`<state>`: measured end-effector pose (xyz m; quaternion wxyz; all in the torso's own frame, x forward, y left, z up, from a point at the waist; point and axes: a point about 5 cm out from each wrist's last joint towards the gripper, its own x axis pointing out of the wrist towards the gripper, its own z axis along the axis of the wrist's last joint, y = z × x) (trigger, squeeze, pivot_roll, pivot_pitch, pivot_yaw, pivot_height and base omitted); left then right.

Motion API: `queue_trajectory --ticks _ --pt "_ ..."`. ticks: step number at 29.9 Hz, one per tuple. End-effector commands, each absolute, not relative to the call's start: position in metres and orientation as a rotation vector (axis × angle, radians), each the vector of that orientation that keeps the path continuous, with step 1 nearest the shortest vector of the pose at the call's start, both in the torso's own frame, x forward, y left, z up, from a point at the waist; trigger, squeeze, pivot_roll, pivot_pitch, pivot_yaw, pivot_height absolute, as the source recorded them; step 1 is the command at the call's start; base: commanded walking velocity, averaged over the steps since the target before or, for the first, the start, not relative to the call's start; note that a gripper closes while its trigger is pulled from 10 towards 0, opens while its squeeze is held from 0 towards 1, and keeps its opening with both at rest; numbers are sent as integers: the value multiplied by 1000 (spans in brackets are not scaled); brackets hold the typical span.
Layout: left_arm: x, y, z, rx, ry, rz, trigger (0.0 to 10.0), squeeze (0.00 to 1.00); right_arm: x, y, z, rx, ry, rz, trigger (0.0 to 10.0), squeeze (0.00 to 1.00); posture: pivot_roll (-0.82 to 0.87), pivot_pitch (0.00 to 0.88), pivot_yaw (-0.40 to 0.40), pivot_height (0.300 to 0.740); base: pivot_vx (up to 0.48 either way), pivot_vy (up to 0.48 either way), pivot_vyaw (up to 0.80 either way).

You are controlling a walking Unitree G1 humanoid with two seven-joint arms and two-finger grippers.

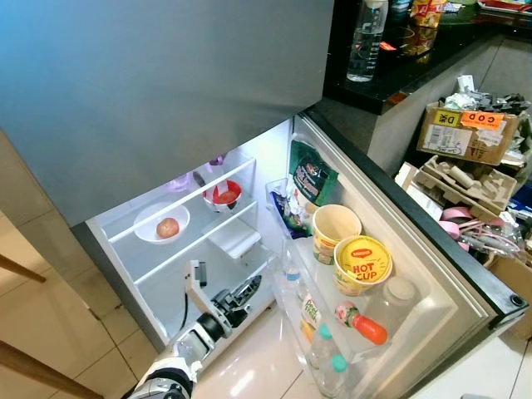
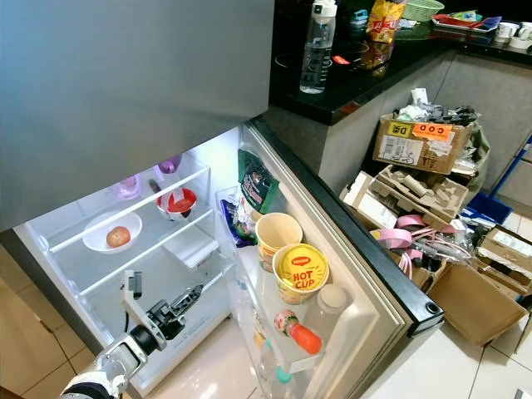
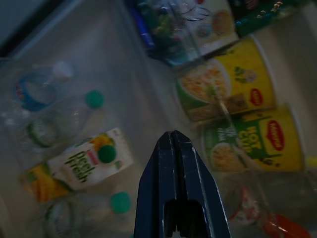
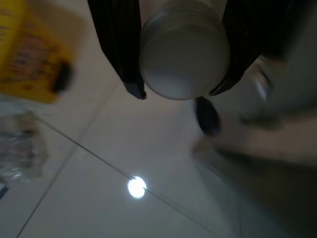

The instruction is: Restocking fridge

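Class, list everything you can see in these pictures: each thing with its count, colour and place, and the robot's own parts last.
Fridge door: one, grey, open.
Noodle cups: two, yellow and beige, upper door shelf.
Sauce bottle: one, orange cap, door shelf.
Juice carton: one, white and yellow, lower door shelf.
Plate with fruit: one, white, inner shelf.
Water bottle: one, clear, black counter.
Cardboard boxes: several, brown, floor.
Left gripper: shut, by the door shelves.
Right gripper: clamps a white-capped container.

A home kitchen is shown. An open fridge (image 1: 249, 241) is stocked with cup noodles (image 1: 362, 263), bottles and bowls. A dark table (image 2: 366, 79) carries a water bottle (image 2: 317, 46) and snacks, and cluttered cardboard boxes (image 2: 416, 141) are piled on the tiled floor (image 1: 249, 357).
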<state>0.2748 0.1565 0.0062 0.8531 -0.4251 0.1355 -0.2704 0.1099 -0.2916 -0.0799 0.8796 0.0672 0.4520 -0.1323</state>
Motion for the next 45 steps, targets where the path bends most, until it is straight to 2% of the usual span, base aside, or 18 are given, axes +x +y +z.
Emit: queue_trajectory --ticks 1,5,6,9,12,13,14,17,23,26,27,29,30,34,37,41,42,45 --pt "270 169 1 -897 297 -514 10000 0 116 -305 -71 194 850 -325 10000 0 -81 0 -17 740 0 0 0" --pt "261 181 -8 -906 328 -427 10000 0 120 -341 -46 403 599 -449 10000 0 -80 0 -19 740 0 0 0" --pt "261 181 -8 -906 328 -427 10000 0 120 -341 -46 403 599 -449 10000 0 -80 0 -19 740 0 0 0" --pt "250 187 -19 -912 373 -356 10000 0 117 -380 -18 505 364 -556 10000 0 -83 0 -18 740 0 0 0" --pt "243 189 -25 -910 402 -326 10000 0 121 -395 1 549 224 -531 10000 0 -84 0 -17 740 0 0 0" --pt "241 190 -27 -909 414 -315 10000 0 123 -401 10 562 159 -504 10000 0 -84 0 -17 740 0 0 0" --pt "229 192 -36 -899 467 -277 10000 0 134 -418 50 568 -69 -296 10000 0 -85 0 -16 740 0 0 0" --pt "217 195 -45 -891 517 -237 10000 0 138 -427 89 508 -213 -72 10000 0 -80 0 -19 740 0 0 0" --pt "199 198 -57 -878 592 -195 10000 0 135 -446 159 365 -451 67 10000 0 -81 0 -18 740 0 0 0" --pt "195 199 -59 -877 606 -189 10000 0 136 -445 185 310 -552 129 10000 0 -81 0 -14 740 0 0 0" --pt "193 198 -60 -874 621 -187 10000 0 140 -438 219 242 -667 227 10000 0 -82 0 -11 740 0 0 0" --pt "191 198 -61 -871 628 -185 10000 0 142 -432 239 206 -732 302 10000 0 -81 0 -10 740 0 0 0" --pt "190 197 -62 -867 640 -184 10000 0 150 -419 267 149 -815 401 10000 0 -81 0 -10 740 0 0 0" --pt "189 195 -64 -864 649 -184 10000 0 162 -402 293 95 -874 510 10000 0 -79 0 -17 740 0 0 0" --pt "189 193 -64 -865 652 -184 10000 0 169 -393 301 78 -880 543 10000 0 -79 0 -17 740 0 0 0" --pt "186 189 -66 -866 666 -188 10000 0 186 -367 303 88 -842 671 10000 0 -76 0 -22 740 0 0 0" --pt "183 187 -68 -865 680 -188 10000 0 196 -349 302 106 -811 749 10000 0 -73 0 -24 740 0 0 0" --pt "181 186 -69 -863 689 -191 10000 0 203 -336 299 119 -786 796 10000 0 -72 0 -22 740 0 0 0"
